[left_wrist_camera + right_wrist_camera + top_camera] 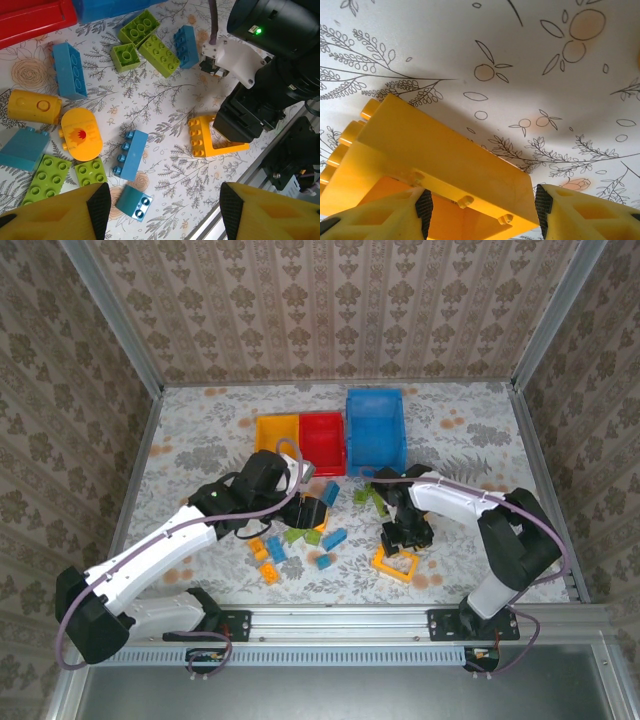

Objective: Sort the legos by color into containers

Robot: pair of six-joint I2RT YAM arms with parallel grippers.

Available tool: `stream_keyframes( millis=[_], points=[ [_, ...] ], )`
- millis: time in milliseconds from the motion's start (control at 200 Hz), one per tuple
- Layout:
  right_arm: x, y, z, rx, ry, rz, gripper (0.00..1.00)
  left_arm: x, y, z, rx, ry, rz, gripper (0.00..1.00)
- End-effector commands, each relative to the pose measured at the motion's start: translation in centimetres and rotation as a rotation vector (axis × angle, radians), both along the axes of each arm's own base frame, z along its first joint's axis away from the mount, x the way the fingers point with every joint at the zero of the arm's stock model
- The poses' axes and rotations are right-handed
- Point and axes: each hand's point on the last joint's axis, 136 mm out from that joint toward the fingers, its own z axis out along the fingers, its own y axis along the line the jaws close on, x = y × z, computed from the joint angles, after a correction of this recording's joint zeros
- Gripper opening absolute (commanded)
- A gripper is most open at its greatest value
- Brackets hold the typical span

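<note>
The yellow-orange frame piece [397, 564] lies on the flowered table, front right. My right gripper [405, 537] is down over it, open, one bar of the frame [445, 155] between its fingers [482, 210]. My left gripper [310, 510] hovers open [162, 210] with nothing between its fingers, above scattered legos: a blue brick [131, 155], a teal one [134, 202], green ones [91, 172] [159, 55], a yellow cylinder [34, 106] and a yellow round piece [81, 134]. The yellow [278, 432], red [322, 443] and blue [376, 430] containers stand side by side at the back.
More green bricks [365, 497] and a blue one [329, 492] lie between the arms, near the bins. A metal rail [340, 620] runs along the front edge. Patterned walls enclose the table. The right arm's black body [270, 65] stands close to the frame.
</note>
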Motion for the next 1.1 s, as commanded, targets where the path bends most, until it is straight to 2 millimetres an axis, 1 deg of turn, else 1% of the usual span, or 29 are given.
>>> stream_keyframes(
  millis=[0,150,225,295,425,530,660,735,795,835,895,935,1020,1095],
  points=[
    [0.1,0.6,0.0,0.006,0.03,0.041,0.58,-0.4,-0.9,0.8,-0.053,0.006,-0.028,0.63],
    [0.7,0.9,-0.7,-0.006,0.041,0.033,0.48,-2.2,-1.9,1.4,-0.135,0.049,-0.114,0.63],
    [0.7,0.9,-1.0,-0.012,0.05,0.029,0.44,-2.6,-1.8,1.0,-0.128,0.07,-0.127,0.63],
    [0.7,0.8,-1.1,-0.019,0.046,0.024,0.42,-2.7,-1.6,0.7,-0.114,0.075,-0.125,0.63],
    [0.8,0.5,-1.0,-0.028,0.027,0.001,0.36,-2.4,-1.6,0.7,-0.113,0.072,-0.111,0.63],
    [0.8,0.7,-1.1,-0.009,0.013,-0.042,0.26,-2.3,-1.6,0.6,-0.104,0.069,-0.106,0.63],
    [0.6,1.0,-1.4,0.017,-0.005,-0.1,0.18,-2.2,-1.5,0.5,-0.093,0.066,-0.108,0.63],
    [0.9,1.1,-1.0,0.026,-0.033,-0.124,0.12,-2.1,-1.4,0.5,-0.084,0.065,-0.108,0.63],
    [1.4,1.0,-0.1,0.028,-0.074,-0.138,0.07,-2.0,-1.3,0.6,-0.075,0.058,-0.103,0.63],
    [2.0,0.8,0.9,0.027,-0.109,-0.147,0.04,-1.7,-1.2,0.8,-0.068,0.051,-0.093,0.63],
    [3.1,0.4,3.0,0.027,-0.169,-0.168,0.0,-1.2,-1.0,1.4,-0.058,0.028,-0.069,0.63],
    [4.1,0.1,4.6,0.025,-0.214,-0.181,0.0,-0.6,-0.9,2.1,-0.056,0.003,-0.049,0.63],
    [6.9,-0.8,7.8,0.013,-0.301,-0.206,0.0,0.7,-0.8,3.9,-0.063,-0.05,-0.008,0.63],
    [10.7,-1.2,10.2,0.019,-0.382,-0.236,0.0,2.0,-0.8,5.4,-0.069,-0.091,0.025,0.63]
  ],
)
